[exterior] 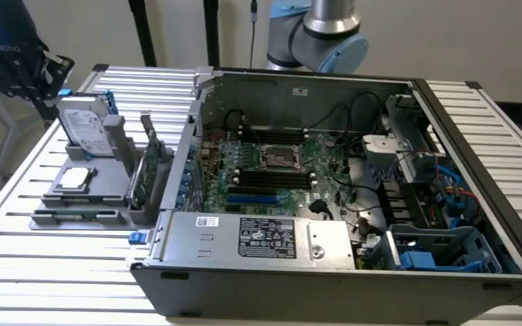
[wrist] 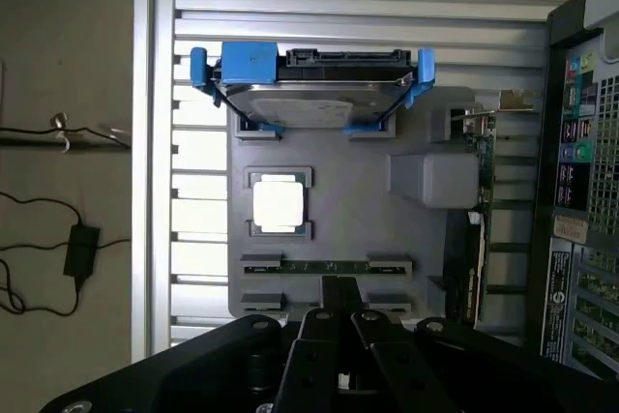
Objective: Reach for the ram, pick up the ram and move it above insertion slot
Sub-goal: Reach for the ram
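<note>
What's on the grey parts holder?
Hard drive in blue caddy, processor, the ram lying flat, expansion card on edge. The gripper covers the holder's end past it.

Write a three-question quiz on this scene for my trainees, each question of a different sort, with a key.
1. True or false: the ram lies flat in the grey holder, outside the open case.
2. What stands on edge in blue brackets at one end of the holder? A) a hard drive B) a keyboard C) a mouse
3. Fill the gap: in the wrist view, the part in the holder nearest the gripper is the ____.

Key: 1 true; 2 A; 3 ram.
</note>
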`<state>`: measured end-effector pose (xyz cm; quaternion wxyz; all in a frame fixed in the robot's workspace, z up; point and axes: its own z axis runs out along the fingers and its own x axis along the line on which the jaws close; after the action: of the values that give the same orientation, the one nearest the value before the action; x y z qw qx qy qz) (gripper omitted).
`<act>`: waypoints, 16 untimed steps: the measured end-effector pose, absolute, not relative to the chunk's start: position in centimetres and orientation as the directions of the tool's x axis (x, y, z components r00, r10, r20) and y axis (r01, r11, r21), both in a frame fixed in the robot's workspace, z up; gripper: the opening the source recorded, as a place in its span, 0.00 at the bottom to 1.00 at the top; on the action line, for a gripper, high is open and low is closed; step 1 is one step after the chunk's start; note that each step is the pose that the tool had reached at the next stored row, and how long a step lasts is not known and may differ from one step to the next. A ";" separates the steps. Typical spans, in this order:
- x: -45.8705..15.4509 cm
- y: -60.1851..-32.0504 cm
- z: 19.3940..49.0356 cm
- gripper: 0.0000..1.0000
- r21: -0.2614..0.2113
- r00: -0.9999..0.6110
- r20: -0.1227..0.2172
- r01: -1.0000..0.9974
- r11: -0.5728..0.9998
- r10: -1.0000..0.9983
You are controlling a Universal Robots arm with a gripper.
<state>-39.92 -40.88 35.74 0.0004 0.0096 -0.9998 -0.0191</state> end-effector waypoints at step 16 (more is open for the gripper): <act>-38.5 -45.5 35.7 0.11 0.037 -1.000 0.001 -0.020 0.999 -0.020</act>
<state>-38.54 -45.49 35.69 0.0007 0.0099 -0.9998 -0.0185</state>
